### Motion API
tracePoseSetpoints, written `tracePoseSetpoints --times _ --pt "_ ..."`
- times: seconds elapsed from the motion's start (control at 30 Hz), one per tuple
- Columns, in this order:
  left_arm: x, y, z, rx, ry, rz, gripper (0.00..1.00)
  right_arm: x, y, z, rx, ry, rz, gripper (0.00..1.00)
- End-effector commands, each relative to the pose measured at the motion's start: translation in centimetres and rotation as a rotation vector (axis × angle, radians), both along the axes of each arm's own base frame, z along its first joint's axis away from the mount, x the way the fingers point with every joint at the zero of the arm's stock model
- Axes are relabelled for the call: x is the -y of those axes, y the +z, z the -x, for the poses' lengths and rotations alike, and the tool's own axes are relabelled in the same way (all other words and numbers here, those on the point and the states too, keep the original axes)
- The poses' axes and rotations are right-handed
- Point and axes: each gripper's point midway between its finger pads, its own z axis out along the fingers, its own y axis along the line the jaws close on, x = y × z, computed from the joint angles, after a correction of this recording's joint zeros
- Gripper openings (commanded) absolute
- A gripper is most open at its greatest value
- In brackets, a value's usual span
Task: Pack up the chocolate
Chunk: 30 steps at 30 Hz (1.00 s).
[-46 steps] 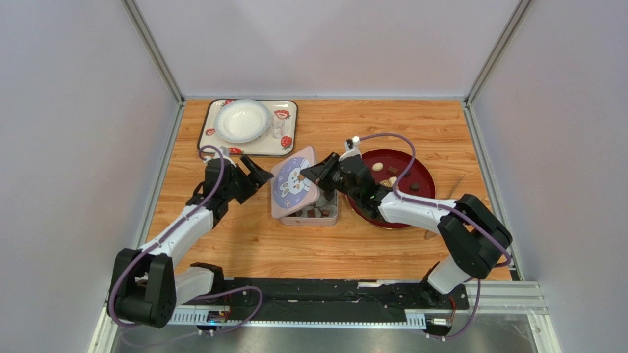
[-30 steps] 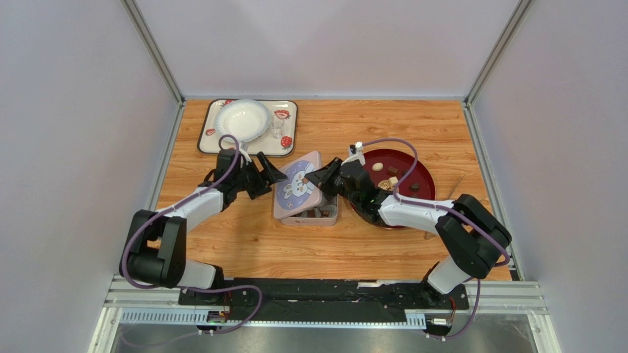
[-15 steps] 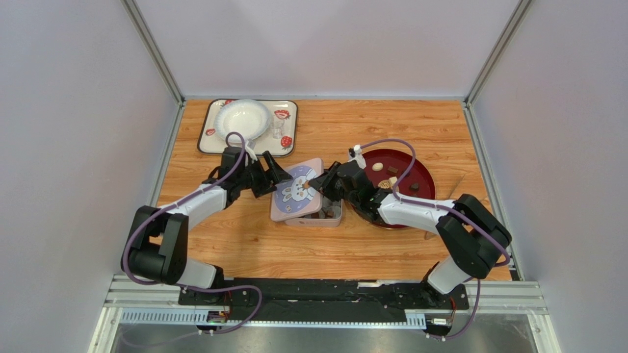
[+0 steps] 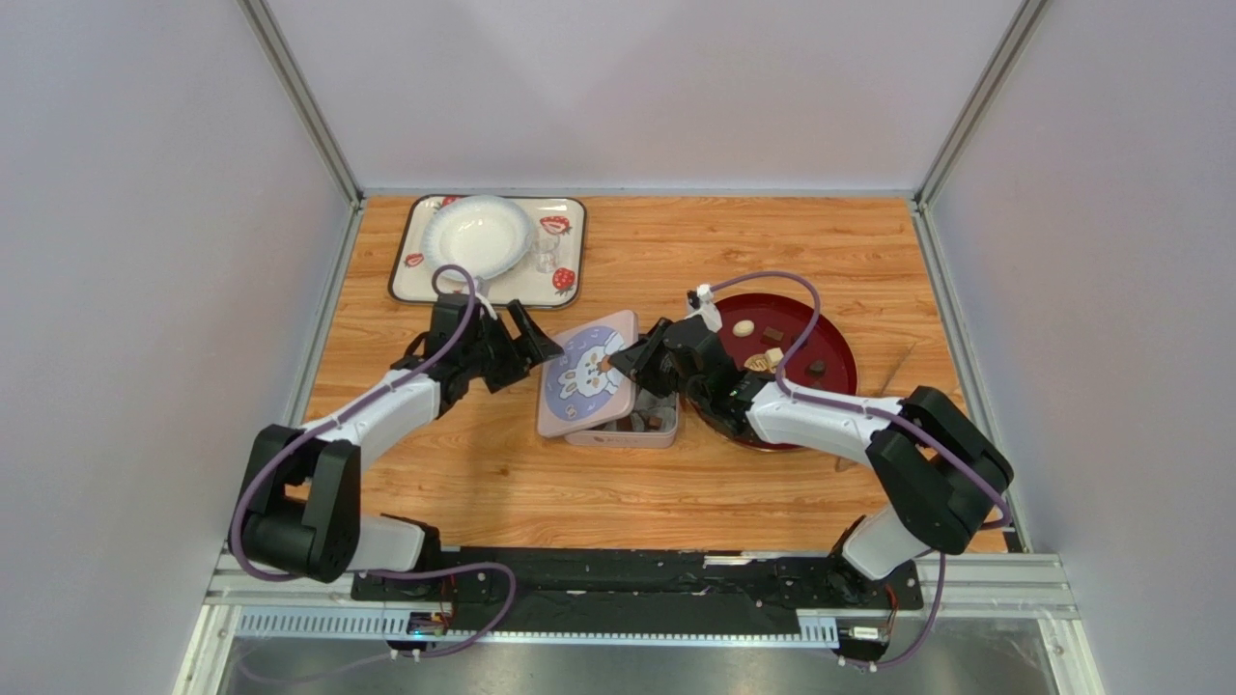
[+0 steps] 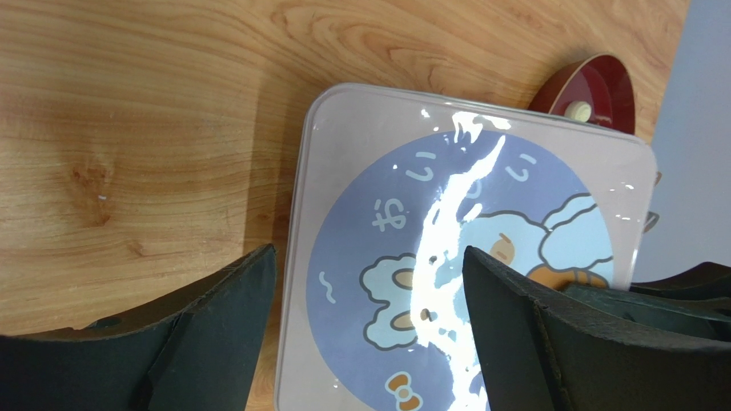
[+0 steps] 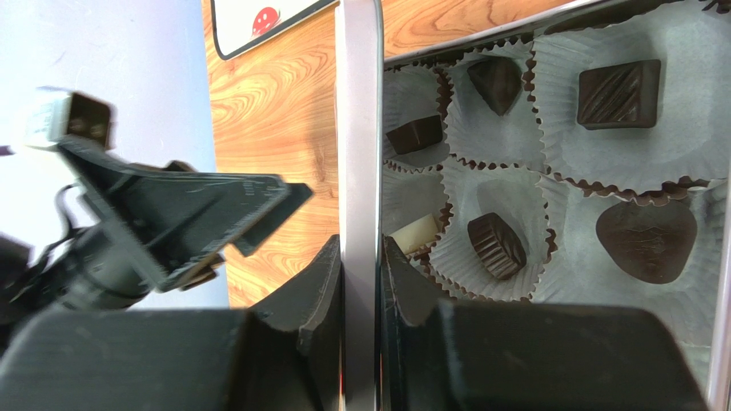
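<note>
closing the lid (image 4: 585, 372) looks like my step: right gripper (image 6: 360, 257) pinching its edge at 2 o'clock, left gripper (image 5: 367, 274) spread at 10, chocolate (image 6: 618, 90) inside the tin (image 4: 634, 436), so next i'd lower it squarely.

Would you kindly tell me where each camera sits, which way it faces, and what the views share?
Top external: above and behind the arms, looking down on the table; both arms show, left gripper and right gripper at the tin lid.
Left wrist: on the left arm, facing the lid's printed top; its open fingers frame it.
Right wrist: on the right arm; its fingers pinch the lid's edge, chocolates in the tin beyond.
Shared: the lid.
</note>
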Motion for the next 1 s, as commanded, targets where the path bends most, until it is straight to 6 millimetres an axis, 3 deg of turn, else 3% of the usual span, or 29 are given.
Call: tracePoseSetpoints --times 0.0,0.17,0.47,0.87,0.97 --pt "1.3 -0.8 -0.7 -0.031 -0.044 0.038 0.88 0.9 1.4 -0.8 0.055 -0.037 0.033 0.18" --pt "2.0 -1.7 -0.5 -0.05 -0.064 0.075 0.88 1.3 2.1 -0.6 0.074 -0.034 0.045 0.2" --pt "4.2 -0.2 -0.4 -0.028 -0.144 0.198 0.88 1.8 1.8 -0.5 0.061 -0.046 0.07 0.24" --pt "5.0 0.5 -0.1 -0.022 -0.169 0.215 0.88 3.2 1.3 -0.5 0.045 -0.067 0.172 0.44" --pt "5.1 0.8 -0.1 -0.02 -0.173 0.215 0.88 3.5 0.6 -0.2 0.018 -0.062 0.209 0.45"
